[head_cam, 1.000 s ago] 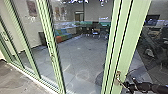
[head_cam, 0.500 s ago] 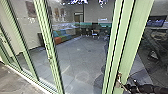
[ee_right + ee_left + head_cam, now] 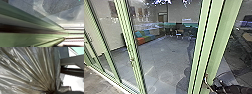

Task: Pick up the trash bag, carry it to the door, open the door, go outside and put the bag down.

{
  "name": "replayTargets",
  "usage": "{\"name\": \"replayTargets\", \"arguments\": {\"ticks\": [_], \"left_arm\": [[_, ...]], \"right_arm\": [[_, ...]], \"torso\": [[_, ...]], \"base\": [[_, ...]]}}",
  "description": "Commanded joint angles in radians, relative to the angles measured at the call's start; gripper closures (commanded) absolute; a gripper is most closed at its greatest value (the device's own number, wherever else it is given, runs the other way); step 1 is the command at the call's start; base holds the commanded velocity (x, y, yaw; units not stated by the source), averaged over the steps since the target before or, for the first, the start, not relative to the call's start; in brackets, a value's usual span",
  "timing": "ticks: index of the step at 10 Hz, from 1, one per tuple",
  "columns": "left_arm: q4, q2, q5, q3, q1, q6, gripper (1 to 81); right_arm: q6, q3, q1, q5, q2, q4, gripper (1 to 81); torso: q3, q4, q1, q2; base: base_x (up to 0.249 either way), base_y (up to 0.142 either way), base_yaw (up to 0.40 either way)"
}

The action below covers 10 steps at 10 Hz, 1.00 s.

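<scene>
In the head view, my right gripper (image 3: 209, 86) is at the metal handle (image 3: 206, 79) on the wide green frame of the glass door (image 3: 220, 40), low on the right. Whether it holds the handle is unclear. The right wrist view has the green door frame (image 3: 18, 40) running close past the camera, with glass beside it. The trash bag (image 3: 31, 69), shiny and brownish-grey, looms large in the left wrist view. Its folds draw together to a tight neck, where my left gripper (image 3: 53, 92) is shut on it.
Green mullions (image 3: 126, 37) with glass panes stand to the left, above a pale sill (image 3: 110, 83) and paving (image 3: 94, 77). Behind the glass are a tiled floor (image 3: 161, 55), a colourful sofa (image 3: 142, 37) and chairs (image 3: 179, 33). A dark object shows through the glass at right.
The head view has shifted a little against the door frames, so the camera has moved. My right gripper stays by the handle.
</scene>
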Motion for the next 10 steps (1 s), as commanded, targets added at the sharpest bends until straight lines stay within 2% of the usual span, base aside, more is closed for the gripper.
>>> {"name": "replayTargets", "arguments": {"ticks": [1, 5, 10], "left_arm": [[-0.007, 0.009, 0.084, 0.006, -0.031, 0.003, 81.1], [-0.005, 0.014, 0.084, 0.006, -0.031, 0.003, 81.1], [0.001, 0.017, 0.084, 0.006, -0.031, 0.005, 81.1]], "right_arm": [[0.07, 0.021, 0.135, -0.014, -0.001, 0.004, 1.0], [0.062, 0.053, 0.15, -0.016, -0.059, -0.002, 1.0], [0.055, 0.125, 0.23, -0.042, -0.239, -0.037, 1.0]], "torso": [[0.0, 0.0, 0.001, 0.0], [-0.001, 0.0, 0.003, 0.001], [-0.004, 0.0, 0.006, 0.004]], "base": [[0.1, 0.0, 0.0], [0.045, 0.0, 0.0], [0.0, 0.0, 0.0]]}}
